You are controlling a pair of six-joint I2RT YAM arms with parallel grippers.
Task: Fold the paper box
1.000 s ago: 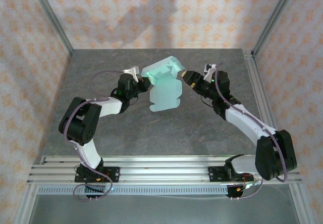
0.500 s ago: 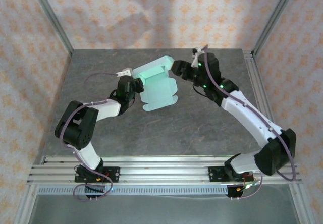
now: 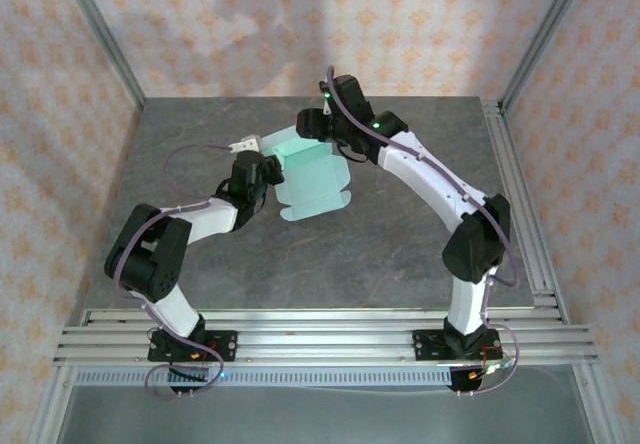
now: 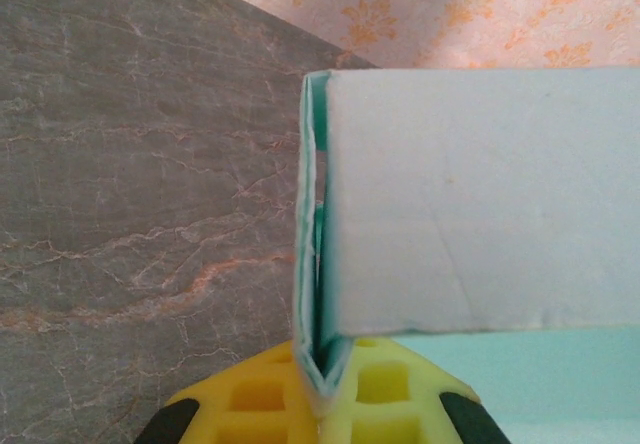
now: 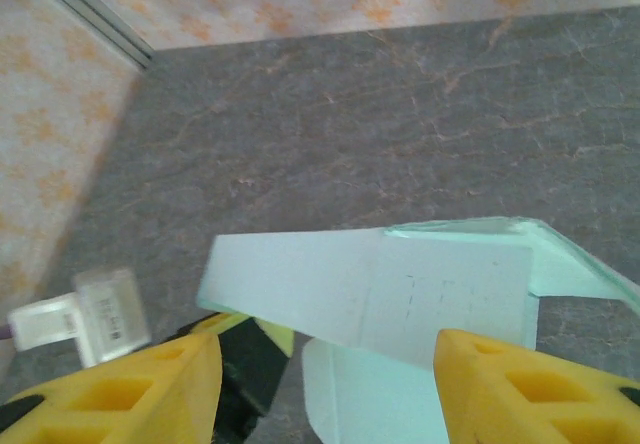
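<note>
The left end effector (image 4: 320,404) is pinched tight on a folded edge of the paper box (image 4: 480,194), whose panel rises just ahead of it above the table (image 4: 120,164). The right end effector (image 5: 330,384) has its jaws wide apart, a raised flap of the box just beyond its fingers (image 5: 130,384)

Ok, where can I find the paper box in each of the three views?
Top external: paper box near the centre.
Left wrist: paper box in the right half, edge pinched in the left end effector.
Right wrist: paper box at lower centre.
Shared landmark: grey marbled table.
</note>
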